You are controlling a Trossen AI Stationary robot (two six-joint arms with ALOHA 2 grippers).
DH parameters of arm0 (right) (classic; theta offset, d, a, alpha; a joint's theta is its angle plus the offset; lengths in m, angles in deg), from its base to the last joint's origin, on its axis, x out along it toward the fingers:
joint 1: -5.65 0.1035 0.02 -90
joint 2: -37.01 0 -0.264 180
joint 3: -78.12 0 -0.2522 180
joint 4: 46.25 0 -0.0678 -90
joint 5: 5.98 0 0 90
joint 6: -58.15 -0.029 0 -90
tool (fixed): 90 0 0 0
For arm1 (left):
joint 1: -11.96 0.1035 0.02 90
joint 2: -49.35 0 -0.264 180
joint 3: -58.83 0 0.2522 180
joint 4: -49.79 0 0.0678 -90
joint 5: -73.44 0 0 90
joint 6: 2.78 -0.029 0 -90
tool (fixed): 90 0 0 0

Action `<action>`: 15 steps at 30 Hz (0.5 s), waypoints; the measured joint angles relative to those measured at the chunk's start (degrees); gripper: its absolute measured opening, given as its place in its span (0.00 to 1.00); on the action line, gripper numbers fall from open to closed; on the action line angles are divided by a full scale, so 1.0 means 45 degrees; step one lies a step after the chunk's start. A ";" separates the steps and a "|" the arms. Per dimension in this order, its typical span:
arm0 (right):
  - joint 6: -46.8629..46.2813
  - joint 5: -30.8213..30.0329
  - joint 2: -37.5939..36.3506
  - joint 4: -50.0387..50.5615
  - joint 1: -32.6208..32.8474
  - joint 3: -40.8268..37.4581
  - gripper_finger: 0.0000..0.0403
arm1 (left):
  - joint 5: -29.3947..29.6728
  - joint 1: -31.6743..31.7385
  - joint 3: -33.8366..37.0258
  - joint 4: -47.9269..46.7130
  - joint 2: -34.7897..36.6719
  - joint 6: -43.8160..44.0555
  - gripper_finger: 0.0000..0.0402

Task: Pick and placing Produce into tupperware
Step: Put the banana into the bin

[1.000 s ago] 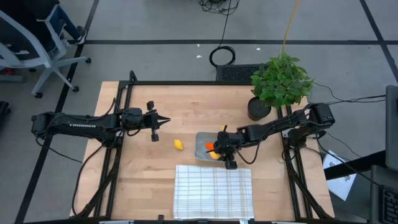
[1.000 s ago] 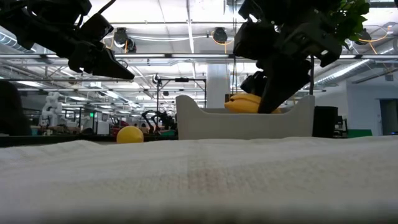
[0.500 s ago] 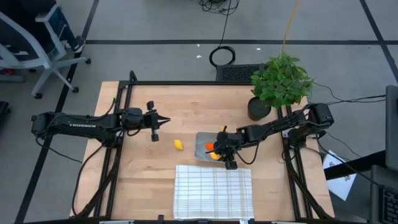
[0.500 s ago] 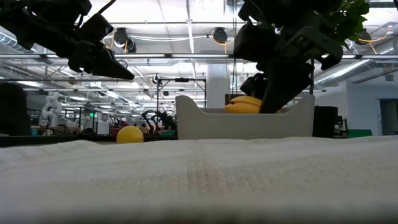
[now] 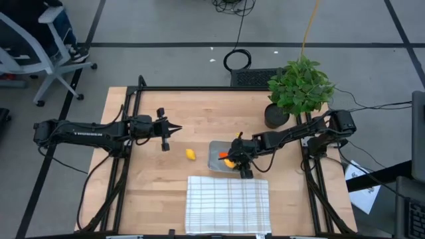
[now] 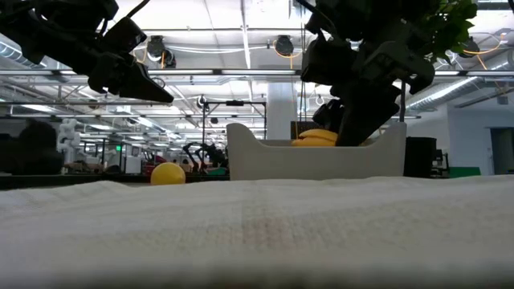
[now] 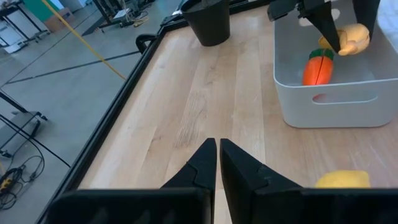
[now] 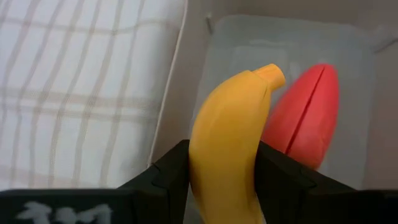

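My right gripper [image 5: 232, 162] is shut on the curved yellow banana [image 8: 230, 137] inside the translucent tupperware [image 5: 216, 147], which stands on the wooden table. The orange carrot [image 8: 305, 124] lies on the tupperware's floor right beside the banana. The small rounded yellow fruit [image 5: 190, 154] lies on the table left of the tupperware. My left gripper [image 5: 179, 128] hovers shut and empty over the table, beyond and slightly left of that fruit. In the low view the banana [image 6: 315, 138] shows just above the tupperware's rim [image 6: 313, 156]. My right gripper pinches the banana between its two fingers [image 8: 168, 171], one on each side of its body [image 8: 217, 168]. The banana's stem end [image 8: 270, 73] points away from the gripper, out past the fingertips. The fingers slant down into the tupperware from the table's right. Whether the banana touches the floor cannot be told.
A white checked cloth [image 5: 228, 202] lies at the near edge just in front of the tupperware. A leafy potted plant [image 5: 299, 86] in a dark pot [image 5: 275, 116] stands at the far right. Bare wood lies between the two arms.
My right gripper has sunk a little with the banana, which now stands lower against the tupperware's rim in the low view.
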 joint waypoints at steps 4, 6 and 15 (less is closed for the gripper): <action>0.0023 0.0283 0.0000 0.0003 -0.0043 0.0000 0.35 | 0.0000 0.0000 0.0000 0.0000 0.0004 0.0008 0.06; 0.0011 0.0319 0.0000 0.0014 -0.0071 0.0000 0.35 | 0.0000 0.0000 0.0000 0.0000 0.0004 0.0008 0.06; -0.0308 0.0926 0.0000 -0.0025 -0.0299 0.0000 0.35 | 0.0000 -0.0005 0.0000 0.0004 0.0004 0.0008 0.06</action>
